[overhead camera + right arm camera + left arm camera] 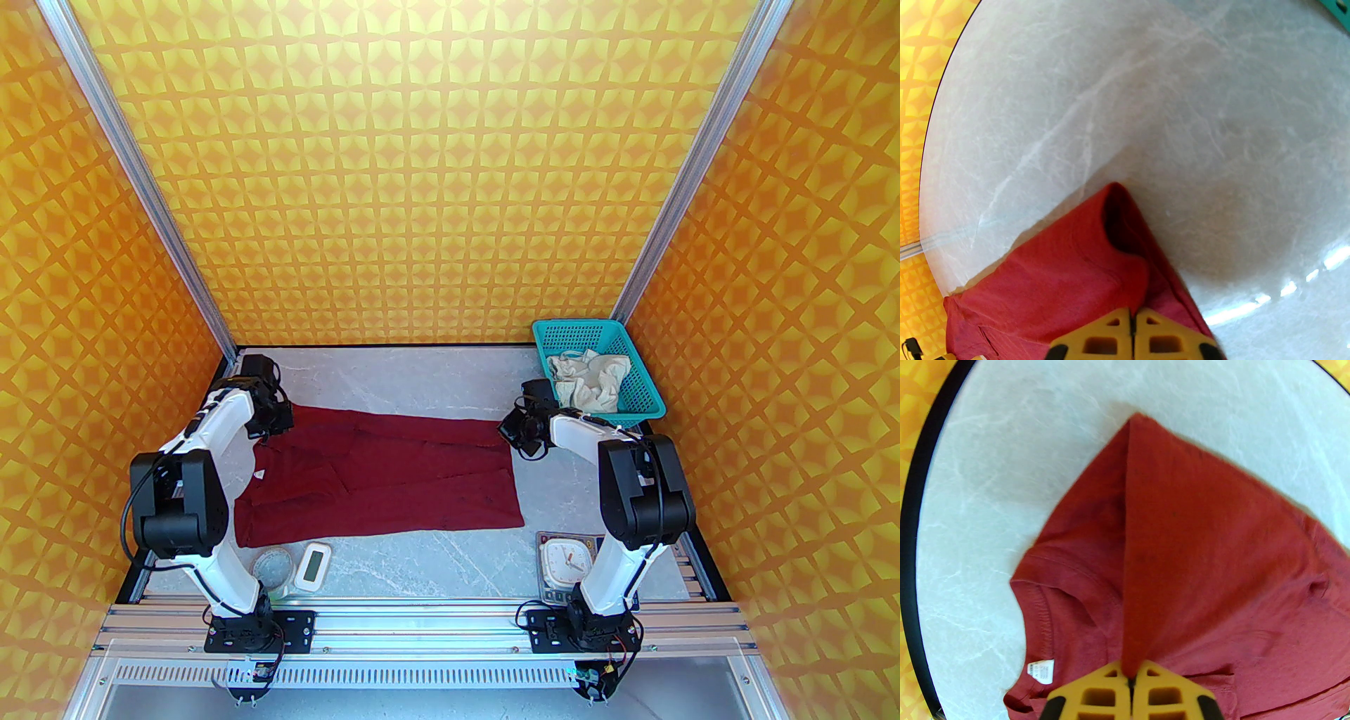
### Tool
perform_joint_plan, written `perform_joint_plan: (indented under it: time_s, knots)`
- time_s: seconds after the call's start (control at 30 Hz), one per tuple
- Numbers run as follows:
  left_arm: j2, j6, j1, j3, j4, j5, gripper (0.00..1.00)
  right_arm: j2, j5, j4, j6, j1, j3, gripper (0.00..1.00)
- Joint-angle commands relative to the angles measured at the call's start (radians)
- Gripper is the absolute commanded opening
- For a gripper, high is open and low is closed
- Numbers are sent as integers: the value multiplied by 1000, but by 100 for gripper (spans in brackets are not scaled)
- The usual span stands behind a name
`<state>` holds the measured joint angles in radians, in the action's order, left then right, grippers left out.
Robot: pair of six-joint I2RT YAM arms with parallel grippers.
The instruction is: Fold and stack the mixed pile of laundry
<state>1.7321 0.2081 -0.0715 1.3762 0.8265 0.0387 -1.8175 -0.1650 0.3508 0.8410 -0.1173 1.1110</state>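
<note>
While shorts (587, 380) lie crumpled, basket (576, 325) holds them.

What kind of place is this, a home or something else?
Probably a staged robot test booth, not a home: orange patterned wall panels on bare aluminium frame posts, and a grey marble-look tabletop.

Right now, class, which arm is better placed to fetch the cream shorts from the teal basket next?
Right, probably: the right end effector, shut on the red shirt, sits beside the basket holding the shorts. The left end effector grips the shirt's opposite, collar end.
</note>
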Motion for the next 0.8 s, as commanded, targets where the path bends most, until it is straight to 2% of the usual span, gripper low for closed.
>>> perform_joint_plan:
  time_s: [0.0, 0.23, 0.47, 0.77]
  knots:
    - [-61, 25, -20, -27, 11, 0, 0, 42, 34, 51, -56, 2, 36, 2]
    - [-126, 75, -34, -106, 2, -51, 0, 73, 38, 89, -92, 2, 48, 0]
    - [-246, 181, -61, -215, -47, -196, 0, 81, 29, 102, -108, 2, 46, 0]
    - [-371, 284, -83, -266, -63, -317, 0, 52, 21, 89, -126, 2, 59, 0]
